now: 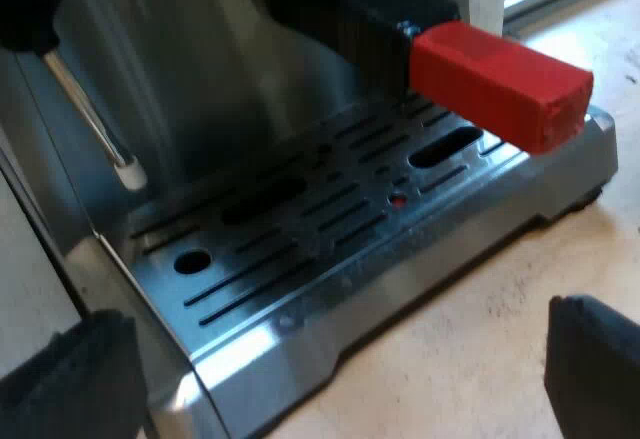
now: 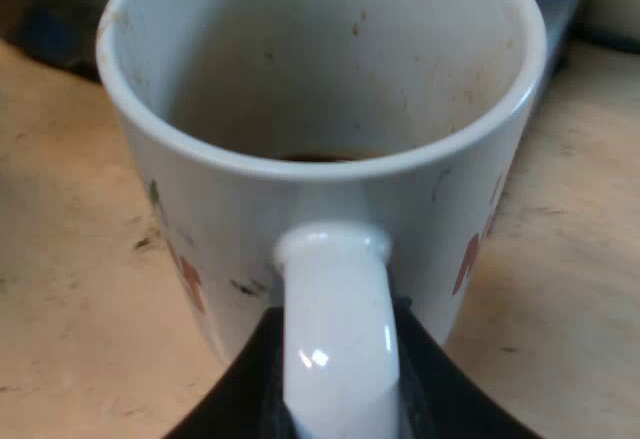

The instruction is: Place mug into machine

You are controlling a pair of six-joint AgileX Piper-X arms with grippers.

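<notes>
The white mug (image 2: 330, 109) with small red and green prints is close in the right wrist view, upright, with brown specks inside and a dark patch at its bottom. My right gripper (image 2: 335, 379) is shut on the mug's handle (image 2: 335, 299), one black finger (image 2: 245, 384) on each side of it. In the left wrist view the espresso machine's slotted metal drip tray (image 1: 330, 219) lies bare. Above it the holder's dark handle (image 1: 350, 14) with its red end (image 1: 500, 84) sticks out from the machine's front. My left gripper (image 1: 330, 389) hangs open before the tray's edge, holding nothing.
A thin steam wand (image 1: 95, 129) slants down beside the tray at the machine's steel wall. Pale wooden table (image 1: 480, 359) runs in front of the machine and lies around the mug (image 2: 70, 289). Whether the mug rests on the table I cannot tell.
</notes>
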